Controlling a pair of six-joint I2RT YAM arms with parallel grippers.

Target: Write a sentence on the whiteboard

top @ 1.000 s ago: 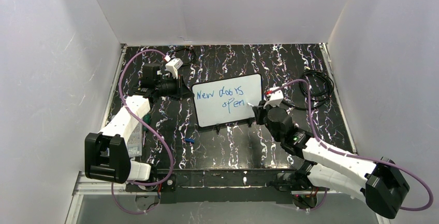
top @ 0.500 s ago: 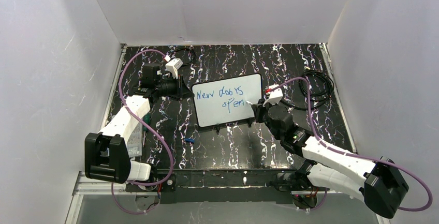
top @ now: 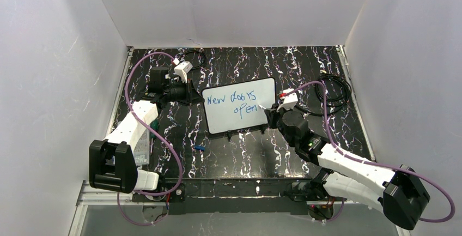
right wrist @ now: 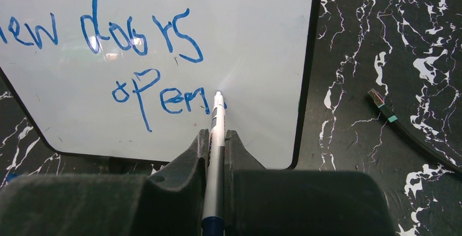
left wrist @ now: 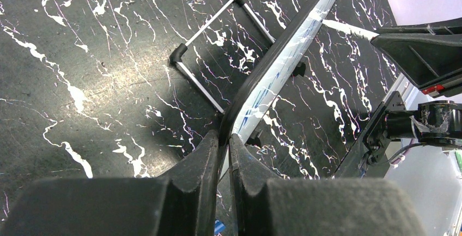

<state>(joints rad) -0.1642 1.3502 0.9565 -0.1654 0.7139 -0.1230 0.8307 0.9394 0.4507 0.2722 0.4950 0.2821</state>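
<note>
Whiteboard, one, on desk; sentence in two blue lines reads "New doors / open". Left gripper clamps board's edge; right gripper pinches one marker, tip at last letter.

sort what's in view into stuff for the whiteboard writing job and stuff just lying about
In the job: small white rectangular whiteboard with thin dark frame; blue handwritten words; white marker pen in the right claw; left claw pinching the board's edge.
Lying about: black coiled cable at right; small blue object on the table.
</note>
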